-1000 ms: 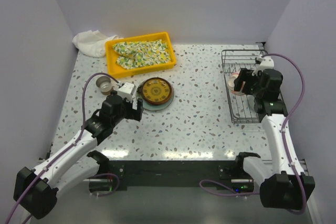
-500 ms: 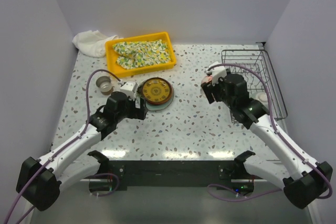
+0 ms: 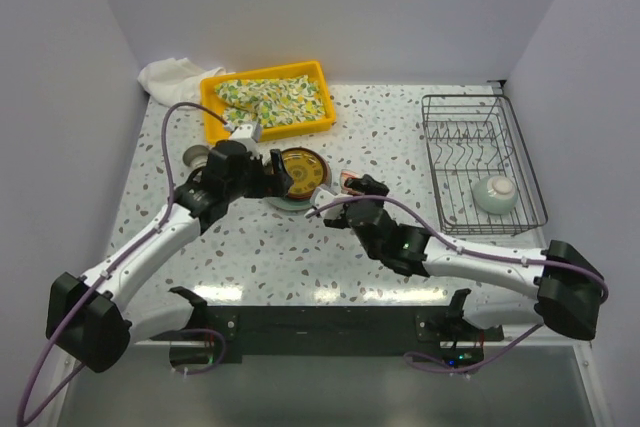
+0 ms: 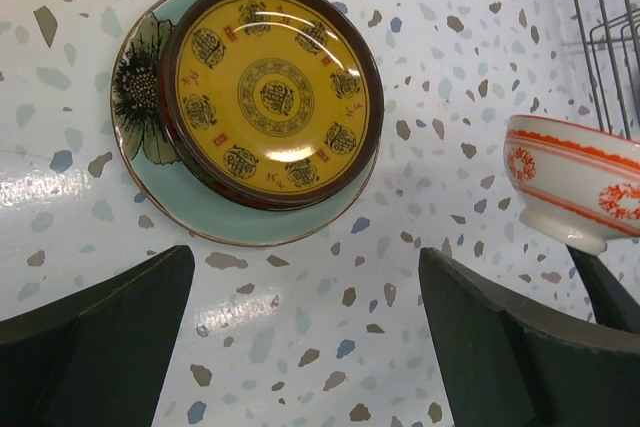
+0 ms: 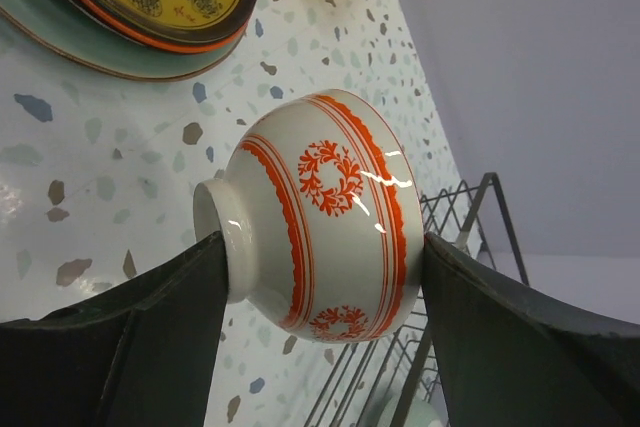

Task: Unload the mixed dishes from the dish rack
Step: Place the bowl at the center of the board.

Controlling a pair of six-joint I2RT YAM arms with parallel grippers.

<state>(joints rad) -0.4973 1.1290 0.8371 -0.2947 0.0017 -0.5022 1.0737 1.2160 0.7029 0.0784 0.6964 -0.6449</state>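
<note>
"What did the right gripper (image 5: 320, 292) have?"
"The glossy red-patterned white bowl (image 5: 320, 197), clamped on its side between dark fingers."
"And the left gripper (image 4: 300, 337)?"
"Spread wide, empty, over the round brown-yellow patterned plate (image 4: 272, 92) stacked on the pale green-blue plate (image 4: 200, 212). A celadon bowl (image 3: 494, 193) sat in the wire dish rack (image 3: 470, 117)."

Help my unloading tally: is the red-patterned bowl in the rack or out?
Out: the right claw holds the bowl over the table, clear of the dish rack.
</note>
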